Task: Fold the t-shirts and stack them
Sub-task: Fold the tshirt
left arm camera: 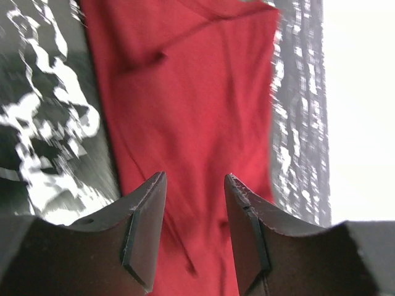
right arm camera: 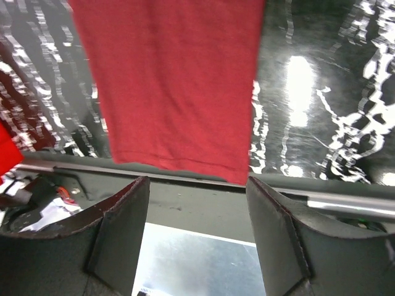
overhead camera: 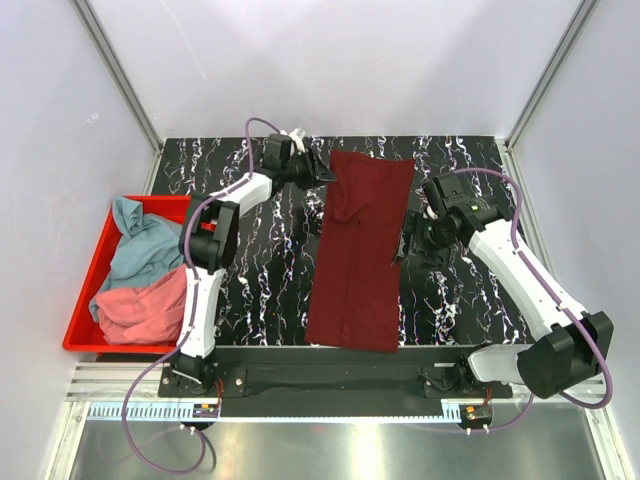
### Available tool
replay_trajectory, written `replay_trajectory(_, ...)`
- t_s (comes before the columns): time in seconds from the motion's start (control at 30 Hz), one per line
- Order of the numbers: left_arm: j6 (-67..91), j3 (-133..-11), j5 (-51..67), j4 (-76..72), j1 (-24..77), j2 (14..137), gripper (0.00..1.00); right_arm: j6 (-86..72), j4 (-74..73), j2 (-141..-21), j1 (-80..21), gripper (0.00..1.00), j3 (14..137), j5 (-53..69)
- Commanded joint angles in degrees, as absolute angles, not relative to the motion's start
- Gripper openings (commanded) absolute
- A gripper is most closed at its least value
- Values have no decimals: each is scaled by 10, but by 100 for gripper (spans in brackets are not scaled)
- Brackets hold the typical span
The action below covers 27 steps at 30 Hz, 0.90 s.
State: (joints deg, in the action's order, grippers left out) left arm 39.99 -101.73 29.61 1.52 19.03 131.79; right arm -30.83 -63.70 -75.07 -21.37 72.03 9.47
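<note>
The dark maroon t-shirt (overhead camera: 358, 250) lies as a long folded strip down the middle of the black marbled table, its upper part doubled over. My left gripper (overhead camera: 320, 172) hovers open at the strip's far left corner; in the left wrist view cloth (left arm camera: 191, 105) fills the space under the empty left gripper (left arm camera: 194, 182). My right gripper (overhead camera: 404, 246) stands open just off the strip's right edge. The right wrist view shows the shirt's hem (right arm camera: 179, 86) beyond the empty right gripper (right arm camera: 197, 185). The teal t-shirt (overhead camera: 140, 240) and the coral pink t-shirt (overhead camera: 145, 305) lie crumpled in the bin.
A red plastic bin (overhead camera: 86, 285) sits at the table's left edge. White walls close in the back and both sides. A black bar and a metal rail (overhead camera: 330, 395) run along the near edge, where both arm bases stand.
</note>
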Motion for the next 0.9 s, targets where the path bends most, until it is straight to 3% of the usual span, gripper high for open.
replay_trajectory(0.0, 382, -1101, 307, -92, 194, 1345, 47, -287, -671, -750, -202, 71, 726, 69)
replay_trajectory(0.27, 381, -1171, 390, -242, 156, 1454, 50, -286, -688, -736, -165, 71, 709, 75)
replay_trajectory(0.43, 408, -1262, 387, -207, 155, 1516, 57, -287, -684, -734, -150, 71, 700, 83)
replay_trajectory(0.87, 435, -1244, 401, -179, 160, 1537, 55, -270, -678, -737, -132, 70, 700, 94)
